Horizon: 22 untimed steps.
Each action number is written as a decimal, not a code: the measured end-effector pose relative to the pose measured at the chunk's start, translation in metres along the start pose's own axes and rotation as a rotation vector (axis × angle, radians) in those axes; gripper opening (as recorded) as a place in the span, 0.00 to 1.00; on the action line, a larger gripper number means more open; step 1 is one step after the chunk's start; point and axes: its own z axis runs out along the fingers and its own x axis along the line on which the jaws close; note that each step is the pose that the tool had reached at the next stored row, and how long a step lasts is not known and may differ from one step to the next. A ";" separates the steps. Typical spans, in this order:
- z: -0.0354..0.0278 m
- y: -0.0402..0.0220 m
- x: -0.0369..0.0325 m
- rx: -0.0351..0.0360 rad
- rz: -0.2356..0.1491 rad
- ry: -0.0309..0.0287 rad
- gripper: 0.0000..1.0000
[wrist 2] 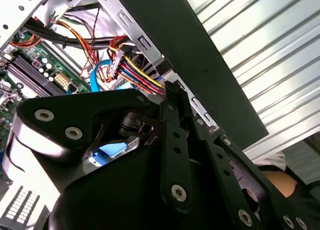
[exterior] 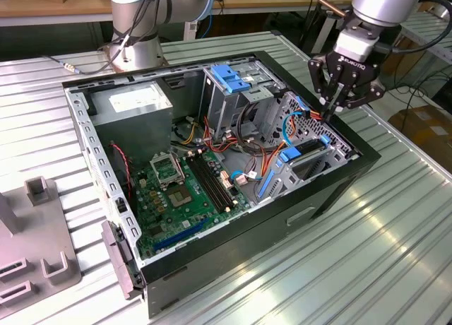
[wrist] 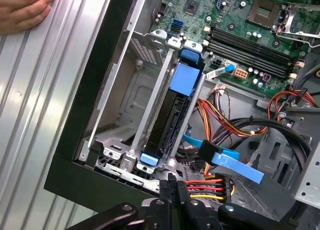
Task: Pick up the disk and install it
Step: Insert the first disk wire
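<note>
Gripper (exterior: 332, 111) hangs at the open computer case's (exterior: 332, 191) far corner, fingertips together among the coloured power cables (wrist: 212, 187). The blue data cable (wrist: 235, 162) crosses just beside. The drive cage (wrist: 170, 115) walls narrow access. Motherboard (exterior: 191, 187) area lies open above.

Green motherboard (exterior: 187, 187) (blue bracket (wrist: 186, 79))

The case (exterior: 233, 219) lies open on the ribbed table (exterior: 395, 247); the gripper (exterior: 330, 111) hangs at its corner on the exterior view's right, fingertips pinched together among coloured wires (exterior: 305, 117); just beside it the disk (exterior: 311, 155) sits in its bay, blue bracket up; the motherboard (exterior: 183, 191) lies bare mid-case.
</note>
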 end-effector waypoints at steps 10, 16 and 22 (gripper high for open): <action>-0.0001 0.0050 -0.0020 -0.0045 0.061 0.0021 0.16; 0.0000 0.0065 -0.0027 -0.0106 0.141 0.0050 0.16; 0.0007 0.0065 -0.0028 -0.0171 0.223 0.0089 0.16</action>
